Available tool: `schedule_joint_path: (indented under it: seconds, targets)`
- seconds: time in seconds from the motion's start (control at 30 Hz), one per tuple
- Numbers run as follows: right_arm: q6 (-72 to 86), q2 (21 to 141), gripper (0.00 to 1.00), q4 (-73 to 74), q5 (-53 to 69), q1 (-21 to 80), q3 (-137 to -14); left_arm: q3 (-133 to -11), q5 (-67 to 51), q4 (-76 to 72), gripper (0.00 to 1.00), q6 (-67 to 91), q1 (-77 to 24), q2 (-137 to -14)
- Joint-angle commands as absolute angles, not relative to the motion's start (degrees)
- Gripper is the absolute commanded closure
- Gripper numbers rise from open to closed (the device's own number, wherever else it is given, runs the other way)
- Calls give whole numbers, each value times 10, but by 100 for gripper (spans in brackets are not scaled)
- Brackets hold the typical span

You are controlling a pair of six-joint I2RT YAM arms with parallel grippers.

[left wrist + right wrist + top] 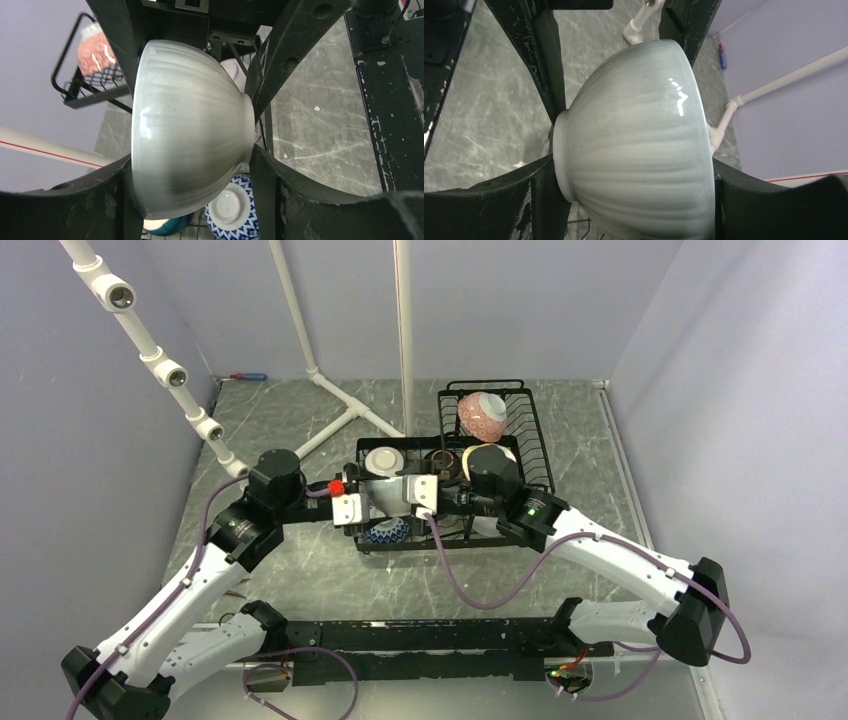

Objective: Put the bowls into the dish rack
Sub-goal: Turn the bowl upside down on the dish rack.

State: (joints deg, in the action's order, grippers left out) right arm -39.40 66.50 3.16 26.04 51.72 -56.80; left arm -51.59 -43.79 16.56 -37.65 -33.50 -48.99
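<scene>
Teal bowl [167, 226], left wrist view only

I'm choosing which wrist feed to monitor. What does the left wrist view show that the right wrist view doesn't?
Only the left wrist view: the raised basket holding a pink bowl, and, low in the picture, a blue-patterned bowl beside a teal bowl.
Only the right wrist view: a red-and-blue item by the wall and a pipe joint.
Both: a pale ribbed bowl clamped between that arm's own fingers, the grey table and white piping.
</scene>
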Motion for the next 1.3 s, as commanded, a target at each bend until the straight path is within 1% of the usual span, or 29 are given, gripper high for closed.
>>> schedule_joint_path:
  seconds: [0.0,0.07,0.13,0.2,0.23,0.27,0.3,0.37,0.4,0.43,0.47,0.5,0.57,0.77,0.8,0.9,1.0,1.03,1.1,1.27]
  targets:
    - [-413,679,46,-28,212,501,-591,-483,-399,139,97,-357,-335,-500]
    - [-417,680,52,-27,215,498,-591,-472,-389,133,97,-357,-336,-500]
    - [-424,680,71,-20,220,496,-592,-467,-380,136,97,-360,-336,-500]
    - [-426,681,99,-17,227,494,-594,-467,-382,143,97,-366,-336,-501]
    - [-425,681,100,-15,234,493,-595,-469,-387,147,97,-368,-336,-502]
    - [-424,682,100,-14,242,492,-597,-472,-394,151,92,-372,-336,-505]
    - [-421,684,100,-12,252,492,-600,-475,-398,155,79,-376,-336,-508]
    - [-404,688,100,-16,264,490,-609,-472,-401,146,47,-371,-336,-509]
    - [-395,690,100,-18,270,490,-612,-466,-399,132,34,-364,-335,-506]
    - [-388,693,100,-18,277,490,-616,-457,-396,116,18,-357,-336,-501]
    - [-383,697,100,-16,287,490,-621,-446,-390,96,7,-347,-336,-495]
    - [-382,700,100,-10,293,490,-625,-436,-380,76,6,-336,-336,-490]
    - [-379,703,100,-5,298,490,-630,-425,-370,58,6,-327,-335,-483]
    - [-380,703,100,-3,302,490,-628,-432,-367,59,6,-325,-336,-481]
    - [-381,704,100,-3,303,490,-628,-432,-371,57,7,-326,-336,-480]
    - [-380,705,100,-3,304,490,-628,-439,-377,58,19,-334,-336,-482]
    - [-381,705,100,-3,310,490,-627,-447,-391,61,28,-343,-336,-489]
    - [-383,706,100,8,311,490,-628,-449,-394,59,30,-343,-336,-491]
    - [-384,708,100,17,313,490,-632,-453,-400,53,29,-344,-336,-498]
    - [-384,712,100,23,317,490,-636,-453,-411,23,17,-331,-337,-509]
